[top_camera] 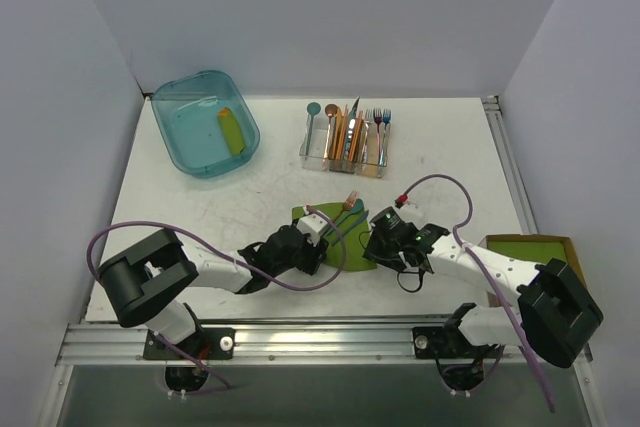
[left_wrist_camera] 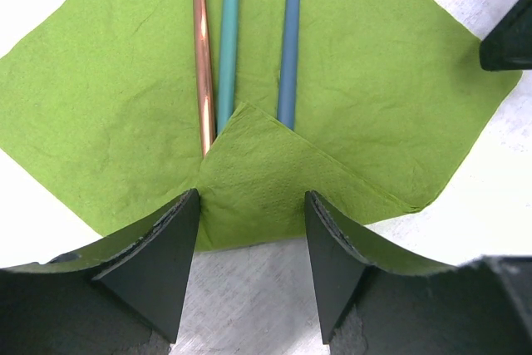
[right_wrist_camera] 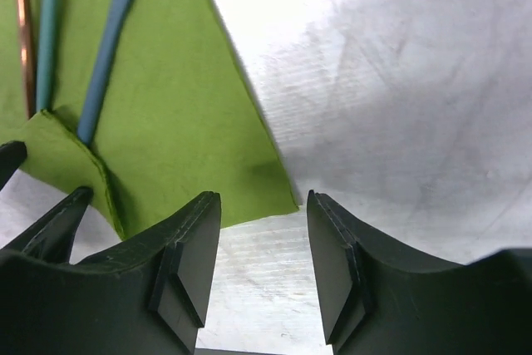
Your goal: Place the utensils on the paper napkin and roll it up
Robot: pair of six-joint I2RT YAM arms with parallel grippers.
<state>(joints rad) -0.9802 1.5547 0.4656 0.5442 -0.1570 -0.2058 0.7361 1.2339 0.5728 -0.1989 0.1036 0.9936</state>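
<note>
Napkin first: we see the paper napkin [left_wrist_camera: 374, 81] lying as a lime-green diamond on the near middle of the table [top_camera: 450, 147], between the two grippers. Its near corner is folded over the handle ends of the copper fork [left_wrist_camera: 202, 64], the teal spoon [left_wrist_camera: 228, 39] and a blue handle [left_wrist_camera: 291, 47], which lie side by side. The left gripper [left_wrist_camera: 252, 201] stands wide and empty, with one finger on each side of that fold. The right gripper [right_wrist_camera: 263, 201], less wide and empty, sits at the napkin's right corner. Far left, a teal tub [top_camera: 190, 82] holds a yellow-green roll [top_camera: 231, 131]. Far middle, a clear caddy [top_camera: 343, 160] holds coloured cutlery [top_camera: 350, 127]. Near right, a cardboard box [top_camera: 575, 247] holds green sheets [top_camera: 520, 247].
</note>
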